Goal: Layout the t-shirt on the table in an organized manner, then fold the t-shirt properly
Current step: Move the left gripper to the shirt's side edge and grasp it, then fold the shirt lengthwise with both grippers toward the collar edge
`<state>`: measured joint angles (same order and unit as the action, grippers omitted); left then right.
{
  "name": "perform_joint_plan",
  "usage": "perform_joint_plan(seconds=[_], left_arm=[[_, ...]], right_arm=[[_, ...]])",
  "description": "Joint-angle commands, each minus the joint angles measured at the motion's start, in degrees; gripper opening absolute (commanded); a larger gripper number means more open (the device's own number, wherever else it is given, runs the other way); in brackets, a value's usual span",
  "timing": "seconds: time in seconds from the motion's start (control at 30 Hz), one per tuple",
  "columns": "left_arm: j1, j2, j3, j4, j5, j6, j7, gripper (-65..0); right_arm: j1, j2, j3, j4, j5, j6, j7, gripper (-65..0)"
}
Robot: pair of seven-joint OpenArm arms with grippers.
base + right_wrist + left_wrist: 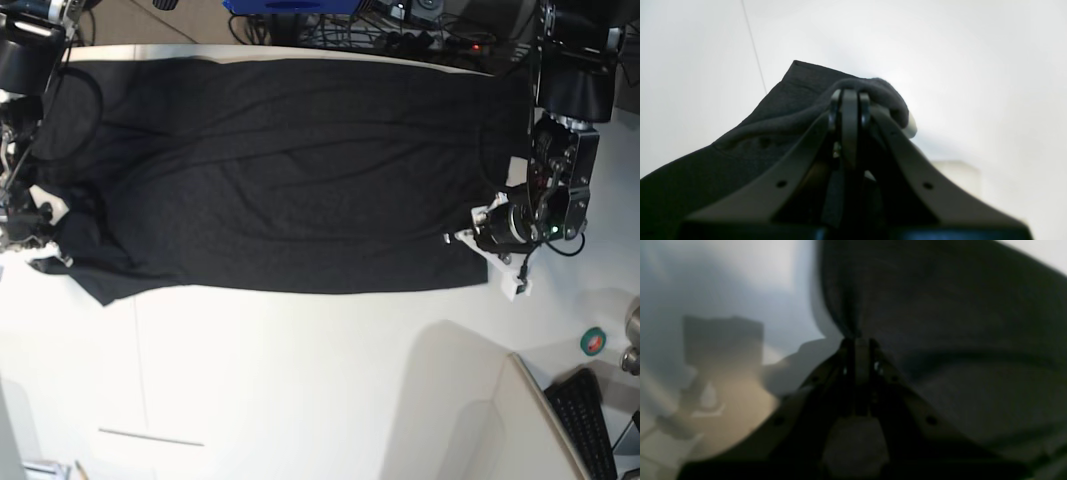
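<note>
- The left gripper point(860, 340) has its jaws pressed together on a pinch of black cloth, which rises from the tips toward twelve o'clock in its wrist view.
- The right gripper point(850, 95) is likewise clamped tight, with a rolled hem of the same cloth draped over its tips.
- From overhead, the t-shirt point(290, 180) is one black garment, stretched lengthwise between the two arms, from nine o'clock to three o'clock. No print is visible on this side.
- Holding opposite ends looks meant to pull the fabric taut and flat before any fold; long creases remain.
- The table point(300, 380) is one off-white surface, bare toward six o'clock.
- At four o'clock, one keyboard point(585, 420) and one small green roll point(594, 341) sit well apart from the shirt.
</note>
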<state>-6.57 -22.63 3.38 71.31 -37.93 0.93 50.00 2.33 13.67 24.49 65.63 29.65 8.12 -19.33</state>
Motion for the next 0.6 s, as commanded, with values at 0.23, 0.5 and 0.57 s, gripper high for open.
perform_joint_plan(seconds=[0.23,0.5,0.57], left_arm=[[5.64,-1.06,-7.99,9.09,0.09,0.08,8.77,-65.0],[8.55,-1.32,-8.70,9.44,0.00,0.08,11.41,-50.8],[9.07,-1.41,-8.70,9.44,-0.09,0.08,11.41,-34.1]], right_arm=[[1.06,1.23,0.26,1.06,0.46,0.36,1.44,-65.0],[1.23,1.23,0.26,1.06,0.46,0.36,1.44,-65.0],[1.23,1.23,0.26,1.06,0.46,0.36,1.44,-65.0]])
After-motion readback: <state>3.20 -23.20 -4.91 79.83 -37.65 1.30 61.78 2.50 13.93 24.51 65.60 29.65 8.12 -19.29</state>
